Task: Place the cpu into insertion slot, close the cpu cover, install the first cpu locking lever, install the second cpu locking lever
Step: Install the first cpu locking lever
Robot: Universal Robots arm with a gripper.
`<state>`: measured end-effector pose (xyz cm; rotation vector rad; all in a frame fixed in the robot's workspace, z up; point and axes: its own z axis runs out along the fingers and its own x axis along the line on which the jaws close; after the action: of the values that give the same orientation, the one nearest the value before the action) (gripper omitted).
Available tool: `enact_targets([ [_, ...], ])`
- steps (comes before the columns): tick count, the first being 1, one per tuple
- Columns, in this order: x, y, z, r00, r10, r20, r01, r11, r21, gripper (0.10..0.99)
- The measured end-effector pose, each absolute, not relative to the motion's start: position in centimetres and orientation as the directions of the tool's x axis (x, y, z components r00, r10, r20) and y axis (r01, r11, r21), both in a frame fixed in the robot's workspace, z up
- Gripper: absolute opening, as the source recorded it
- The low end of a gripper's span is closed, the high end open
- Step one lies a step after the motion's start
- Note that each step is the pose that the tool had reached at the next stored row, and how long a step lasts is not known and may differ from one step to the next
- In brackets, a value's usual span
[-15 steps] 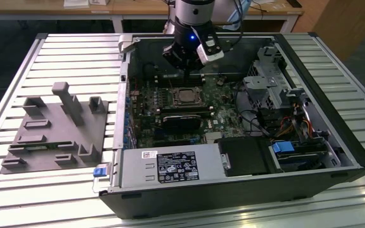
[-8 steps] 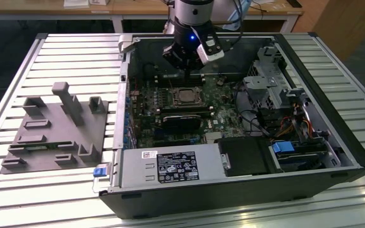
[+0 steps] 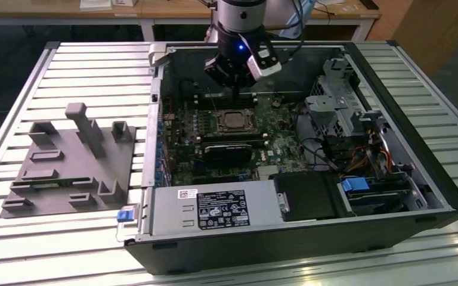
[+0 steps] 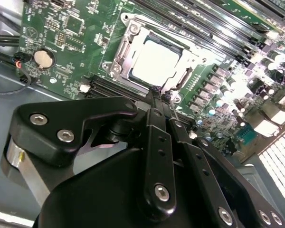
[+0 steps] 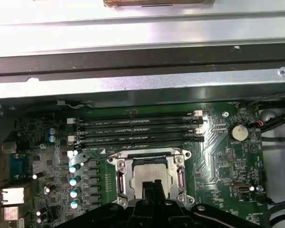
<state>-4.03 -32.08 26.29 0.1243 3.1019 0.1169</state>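
Observation:
The cpu lies flat in the insertion slot on the green board, its silver-grey top showing in both wrist views. The cpu cover, a silver frame, lies down around the chip. My gripper hangs above the board, just beyond the socket's far edge in the exterior view. Its two black fingers are pressed together with nothing between them, and their tips sit over the socket's edge. I cannot make out how the locking levers stand.
The board sits inside an open black computer case. Long black memory slots run beside the socket. A power supply, drive cage and cables surround it. A grey fixture stands on the slatted table at the exterior view's left.

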Motion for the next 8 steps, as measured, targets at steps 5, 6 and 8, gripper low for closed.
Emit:
enact_targets([
  [5, -4.04, -32.09, 26.25, -0.997, 0.06, -0.052, 0.056, 0.995, 0.087, 0.106],
  [6, -4.05, -32.08, 26.24, -0.997, 0.055, -0.054, 0.05, 0.994, 0.093, 0.106],
  [8, -4.06, -32.08, 26.23, -0.997, 0.047, -0.059, 0.041, 0.994, 0.103, 0.106],
])
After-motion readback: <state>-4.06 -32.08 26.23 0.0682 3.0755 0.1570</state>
